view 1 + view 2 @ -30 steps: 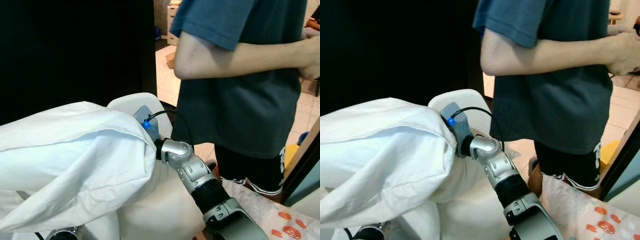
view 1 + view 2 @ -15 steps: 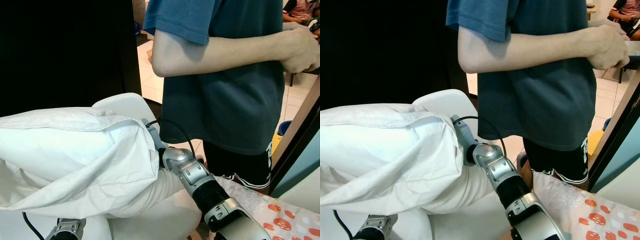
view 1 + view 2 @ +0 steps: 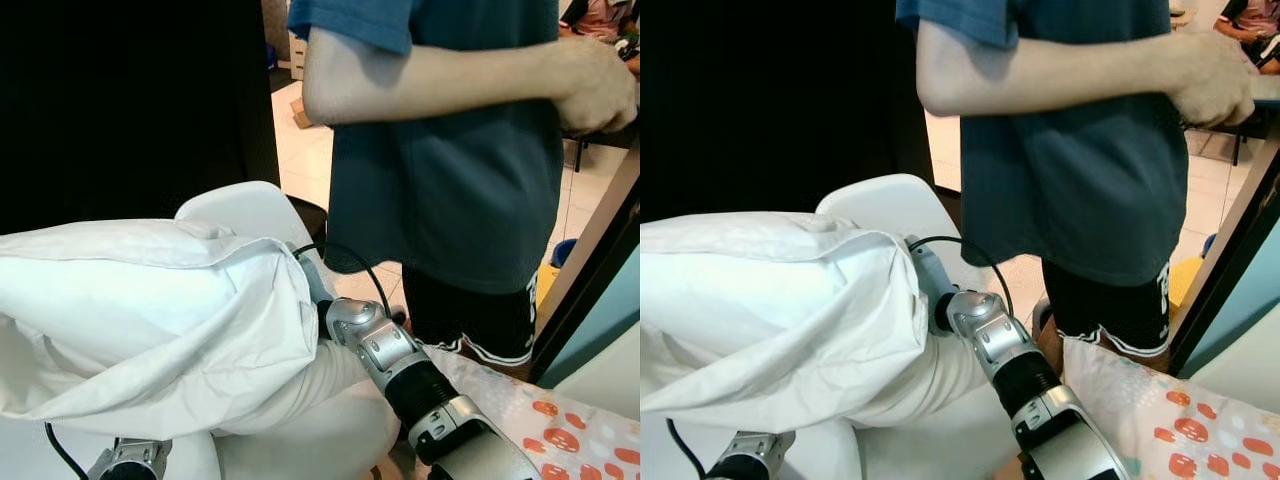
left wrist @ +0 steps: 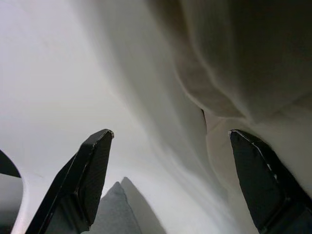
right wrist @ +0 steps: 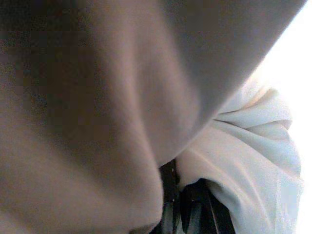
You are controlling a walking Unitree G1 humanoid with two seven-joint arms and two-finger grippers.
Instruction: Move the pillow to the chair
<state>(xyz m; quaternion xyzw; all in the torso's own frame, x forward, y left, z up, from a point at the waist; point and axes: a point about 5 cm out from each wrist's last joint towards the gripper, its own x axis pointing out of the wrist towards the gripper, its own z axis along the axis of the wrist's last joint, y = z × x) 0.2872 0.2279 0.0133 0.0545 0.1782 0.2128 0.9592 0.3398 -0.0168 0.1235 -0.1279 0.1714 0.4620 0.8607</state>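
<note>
White cotton, loose and creased, covers the pillow (image 3: 150, 310), which is carried in front of the robot, above the rounded white chair (image 3: 250, 205) whose back rises just behind it. The pillow is supported between the two arms: the right arm (image 3: 400, 365) is pushed into its right end, and the left gripper (image 4: 170, 170) is seen underneath, from the left wrist view, with its two black fingers (image 4: 90, 173) spread wide and nothing pinched between them, pale fabric lying ahead of them. In the right wrist view the right gripper (image 5: 187, 207) is buried in folds of cloth; whether its fingers are spread or pressed together cannot be told.

The pillow is judged to be light, soft and bulky. It sags around whatever presses into it, and the loose case is likely to slide over the filling, so a pinch on the cloth alone could let the stuffed body droop or slip away. A firmer hold is expected from squeezing the padded ends between both arms, or from gripping a thick fold at the seam with filling inside it. No breakage is to be feared.

A person in a dark blue shirt (image 3: 450, 170) and black shorts stands close on the right, beside the chair, arms held forward. A patterned cloth (image 3: 1140, 420) lies at the lower right.
</note>
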